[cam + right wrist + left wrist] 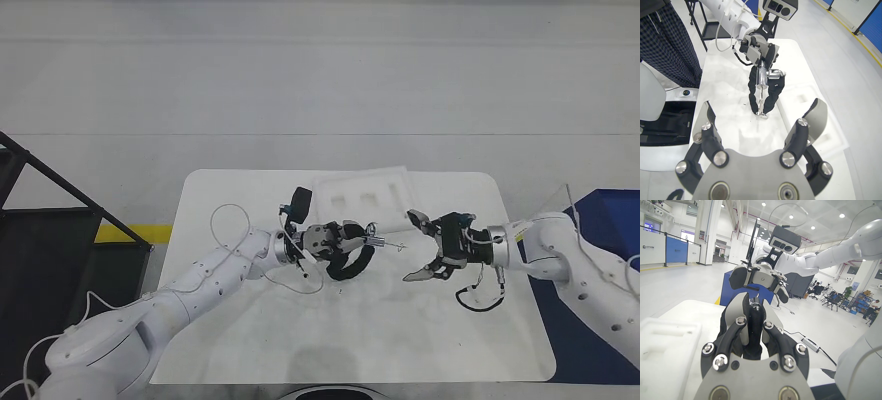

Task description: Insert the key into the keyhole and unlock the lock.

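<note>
A white tabletop [300,340] with rounded corners stands on the pale floor. At its far edge lies a white foam tray [355,183] with shallow rectangular recesses. Left of the tabletop are a black metal frame [60,190] and a yellow floor stripe [135,233]; to the right stands a blue box [612,212].

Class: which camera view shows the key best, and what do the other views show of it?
The right wrist view: the key faces the camera, projecting from the chrome end of the lock. The top view shows a thin sliver; in the left wrist view the left gripper and lock mostly hide it.
</note>
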